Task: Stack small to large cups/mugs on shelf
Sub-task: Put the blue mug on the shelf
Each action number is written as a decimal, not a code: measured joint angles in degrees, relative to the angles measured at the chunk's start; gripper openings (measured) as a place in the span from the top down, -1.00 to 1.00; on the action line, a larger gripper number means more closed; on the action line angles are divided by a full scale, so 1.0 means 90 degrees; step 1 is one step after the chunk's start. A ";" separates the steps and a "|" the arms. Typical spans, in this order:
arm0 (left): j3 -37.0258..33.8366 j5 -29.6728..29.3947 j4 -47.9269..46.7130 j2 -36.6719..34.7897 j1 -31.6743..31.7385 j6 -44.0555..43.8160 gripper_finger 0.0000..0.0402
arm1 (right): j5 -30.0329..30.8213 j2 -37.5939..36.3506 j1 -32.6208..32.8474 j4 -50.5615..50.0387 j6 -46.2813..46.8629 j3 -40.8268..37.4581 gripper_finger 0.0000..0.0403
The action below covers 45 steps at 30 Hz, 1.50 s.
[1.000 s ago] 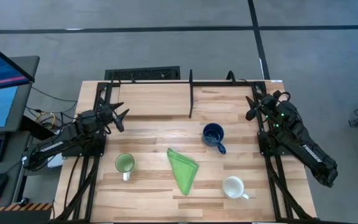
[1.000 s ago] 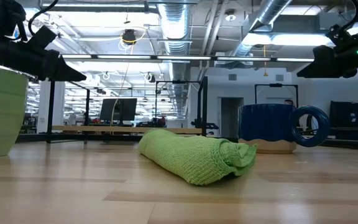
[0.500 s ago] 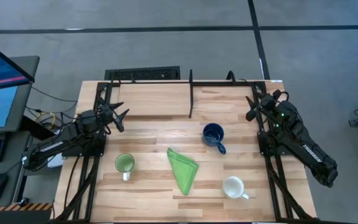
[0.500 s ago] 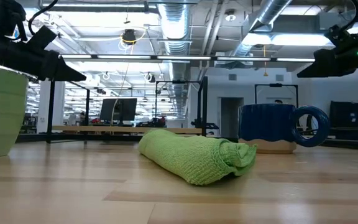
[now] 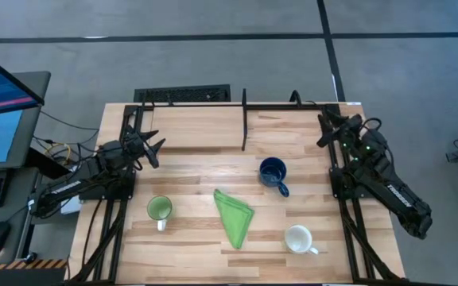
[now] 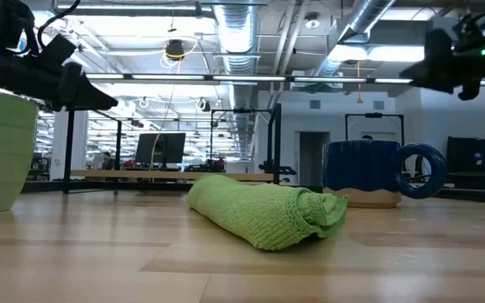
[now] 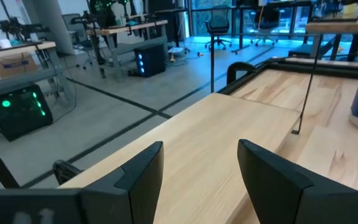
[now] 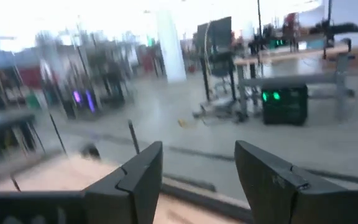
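Note:
Three mugs stand upright on the table: a dark blue mug (image 5: 273, 173) at the middle right, a light green mug with a white handle (image 5: 160, 210) at the near left, and a white mug (image 5: 299, 238) at the near right. The black rod shelf (image 5: 245, 119) with its light wooden base stands along the far edge. My left gripper (image 5: 154, 148) is open and empty, above the table's left side, behind the green mug. My right gripper (image 5: 324, 131) is open and empty, high over the right side near the shelf's right end. In the low view the blue mug (image 6: 369, 172) and green mug (image 6: 2, 151) show.
A folded green cloth (image 5: 234, 214) lies between the mugs, in front of the blue mug; it also shows in the low view (image 6: 268, 210). A shelf rod (image 7: 309, 81) stands ahead of my left gripper (image 7: 201, 146). My right gripper (image 8: 197, 146) faces past the table's far edge.
My right gripper has risen and swung toward the table's far edge, staying open; its wrist view is blurred with motion. The mugs and the cloth have not moved.

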 joint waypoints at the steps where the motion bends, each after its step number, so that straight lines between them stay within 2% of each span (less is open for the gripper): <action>1: -0.0007 0.0002 0.0042 0.0000 0.0000 0.0020 0.01 | -0.0225 0.0001 0.0000 0.0080 -0.0083 0.0002 -0.10; 4: -0.0023 0.0002 0.0184 -0.0001 0.0000 0.0024 0.01 | -0.1106 0.0014 0.0005 0.0217 -0.0382 -0.0001 -0.10; 6: -0.0029 0.0002 0.0267 0.0000 0.0000 0.0028 0.01 | -0.1379 0.0094 0.0002 0.0436 -0.0384 0.0002 -0.10; 14: -0.0024 0.0002 0.0389 0.0000 -0.0001 0.0010 0.01 | -0.1582 0.1035 0.0147 0.1577 -0.0262 0.0095 -0.10; 22: -0.0010 0.0002 0.0359 0.0000 -0.0001 -0.0132 0.01 | -0.1588 0.2602 0.1148 0.1594 -0.0983 0.1074 -0.10; 26: -0.0006 0.0002 0.0323 0.0000 0.0000 -0.0075 0.01 | -0.1302 0.3311 0.1880 0.1218 -0.1288 0.1737 -0.10; 31: 0.0000 0.0002 0.0143 0.0000 0.0000 -0.0250 0.01 | -0.0106 0.4138 0.2846 0.0182 -0.1372 0.2809 -0.10; 34: 0.0014 0.0004 0.0004 0.0000 0.0000 -0.0309 0.01 | 0.0315 0.4644 0.3454 -0.0785 -0.1409 0.3538 -0.10; 41: 0.0032 0.0005 -0.0127 0.0000 0.0000 -0.0266 0.01 | 0.0345 0.5618 0.4753 -0.2003 -0.1466 0.4727 -0.10; 45: 0.0032 0.0004 -0.0140 0.0000 -0.0001 -0.0133 0.01 | 0.0378 0.6032 0.5374 -0.2507 -0.1459 0.5036 -0.10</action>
